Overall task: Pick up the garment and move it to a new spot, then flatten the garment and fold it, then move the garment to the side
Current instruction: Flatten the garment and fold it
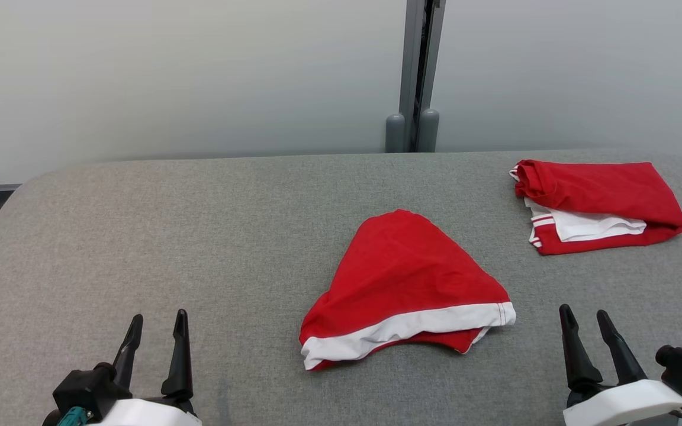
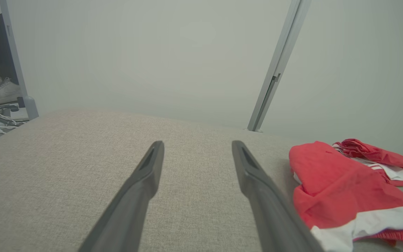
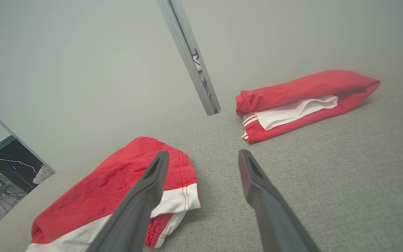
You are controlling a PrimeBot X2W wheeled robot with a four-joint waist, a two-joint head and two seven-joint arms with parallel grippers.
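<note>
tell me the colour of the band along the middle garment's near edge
White band on the crumpled red fabric garment; head view shows it best.

table [image 1: 140, 236] bare left of the garment [image 1: 403, 278]

Lighting is bright, even and diffuse, and all surfaces render matte. Shadows are soft and narrow. In the head view one lies on the table [image 1: 199, 236] along the garment [image 1: 403, 278] edge at 6 o'clock. The head view is sharp throughout. In the wrist views, wide-angle distortion tilts the post [image 2: 275, 70], and the pincer fingers [image 2: 131, 203] blur toward 6 o'clock. The left wrist view looks paler and slightly hazy.
</note>
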